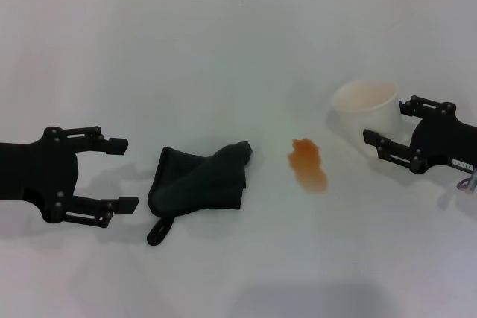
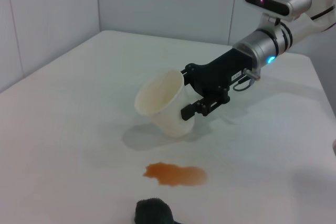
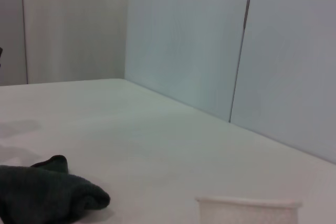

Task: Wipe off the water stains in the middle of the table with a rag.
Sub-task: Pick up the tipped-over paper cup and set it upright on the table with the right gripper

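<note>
A pale paper cup (image 1: 363, 108) is held tipped in the right gripper (image 1: 390, 123), whose fingers are closed on its wall, near the right side of the white table (image 1: 223, 42). The orange-brown water stains (image 1: 308, 163) are seen in the middle, between the cup and the dark rag (image 1: 200, 181). The rag is lying crumpled just left of the stains, not touching them. The left gripper (image 1: 123, 174) is held wide open beside the rag, with nothing in it. In the wrist views, the rag is partly cut off.
</note>
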